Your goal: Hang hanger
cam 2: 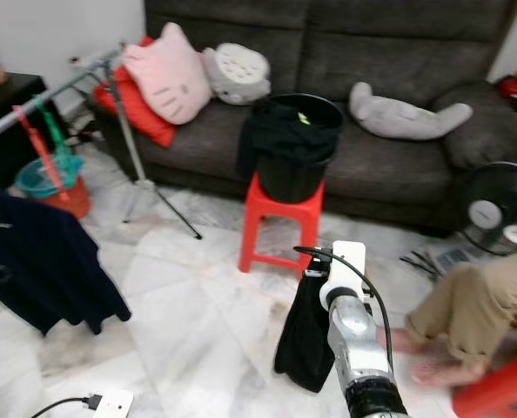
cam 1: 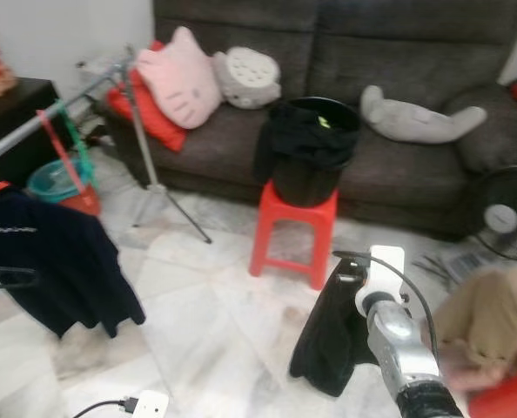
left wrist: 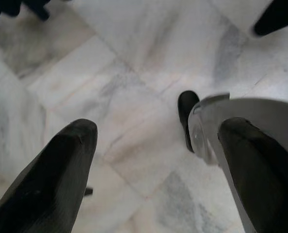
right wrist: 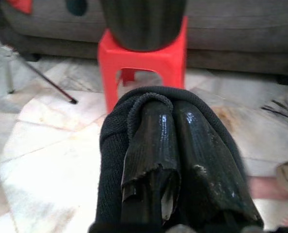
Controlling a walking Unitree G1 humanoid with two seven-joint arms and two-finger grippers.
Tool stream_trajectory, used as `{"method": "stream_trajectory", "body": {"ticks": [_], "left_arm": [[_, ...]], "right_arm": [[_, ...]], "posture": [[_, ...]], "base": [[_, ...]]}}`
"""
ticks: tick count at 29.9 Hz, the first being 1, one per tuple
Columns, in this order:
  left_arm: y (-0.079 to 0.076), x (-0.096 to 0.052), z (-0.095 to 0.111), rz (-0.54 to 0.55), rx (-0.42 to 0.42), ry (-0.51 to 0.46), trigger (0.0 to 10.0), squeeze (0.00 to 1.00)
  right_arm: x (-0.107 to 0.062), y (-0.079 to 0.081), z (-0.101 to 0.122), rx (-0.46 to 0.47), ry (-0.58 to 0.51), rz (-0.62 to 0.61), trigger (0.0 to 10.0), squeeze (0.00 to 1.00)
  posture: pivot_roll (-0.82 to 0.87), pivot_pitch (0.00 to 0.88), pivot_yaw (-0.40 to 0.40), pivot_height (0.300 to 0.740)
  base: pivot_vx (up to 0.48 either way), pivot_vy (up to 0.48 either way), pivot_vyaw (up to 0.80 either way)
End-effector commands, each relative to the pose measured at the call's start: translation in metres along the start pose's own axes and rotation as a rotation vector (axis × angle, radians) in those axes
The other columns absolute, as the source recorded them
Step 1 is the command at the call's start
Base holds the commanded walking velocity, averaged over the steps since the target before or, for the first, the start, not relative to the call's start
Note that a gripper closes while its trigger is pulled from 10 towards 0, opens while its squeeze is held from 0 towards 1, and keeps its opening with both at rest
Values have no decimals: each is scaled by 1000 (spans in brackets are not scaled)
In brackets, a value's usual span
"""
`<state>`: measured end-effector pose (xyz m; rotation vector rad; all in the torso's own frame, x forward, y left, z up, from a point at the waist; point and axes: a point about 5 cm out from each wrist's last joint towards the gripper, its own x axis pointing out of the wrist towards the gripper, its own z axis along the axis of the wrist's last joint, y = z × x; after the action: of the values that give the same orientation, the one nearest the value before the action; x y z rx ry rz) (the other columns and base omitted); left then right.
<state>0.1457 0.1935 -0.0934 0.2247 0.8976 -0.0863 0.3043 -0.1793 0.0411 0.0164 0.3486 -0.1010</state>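
In the right wrist view the two black fingers (right wrist: pixel 183 145) lie pressed together with a dark knitted garment (right wrist: pixel 120 145) draped over and pinched between them. So the right gripper (cam 2: pixel 315 279) is clamped on cloth, and from the head views that cloth hangs limp below the silver forearm, clear of the marble floor (cam 1: pixel 215 322). Whether a hanger sits inside the garment is hard to say; no hook or shoulder bar can be made out in the folds.

The left gripper (left wrist: pixel 153 145) points down at the floor with its fingers spread wide apart and nothing between them.

Further out, a red stool (cam 1: pixel 293 231) carries a black bucket (cam 1: pixel 315 157) with more dark clothing spilling over its rim, in front of a grey sofa (cam 1: pixel 398 52). At the robot's left a metal drying rail (cam 1: pixel 45 117) runs on tripod legs, with a navy garment (cam 1: pixel 54 257) already hanging from it and green and red bucket handles behind the bar. A person sits low at the right edge, beside a fan (cam 1: pixel 506 213).

The step in hand looks like carrying the held piece to the rail. To do it well, the grip should stay firm while the body turns left. The arm should rise above the bar before moving in, aiming for a bare stretch beside the navy garment rather than onto it.
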Motion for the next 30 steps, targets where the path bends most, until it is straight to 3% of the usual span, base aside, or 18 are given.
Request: {"method": "stream_trajectory", "body": {"ticks": [1, 7, 10, 30], "left_arm": [[1, -1, -3, 2, 4, 15, 10000, 0], [-1, -1, -4, 0, 41, 21, 10000, 0], [-1, -1, -4, -1, 35, 24, 10000, 0], [0, -1, -5, -2, 34, 37, 10000, 0]], "right_arm": [[2, 2, 9, -16, -51, 8, 10000, 0], [2, -1, 9, -14, -57, 3, 10000, 0], [3, -1, 9, -11, -58, 2, 10000, 0], [7, 1, 12, -26, -50, 32, 10000, 0]], "posture": [[-21, 0, -10, 740], [-21, 0, -12, 740], [-21, 0, -12, 740], [-22, 0, -19, 740]], "base": [[0, 0, 800], [0, -63, 800], [0, -386, 800], [0, 0, 800]]}}
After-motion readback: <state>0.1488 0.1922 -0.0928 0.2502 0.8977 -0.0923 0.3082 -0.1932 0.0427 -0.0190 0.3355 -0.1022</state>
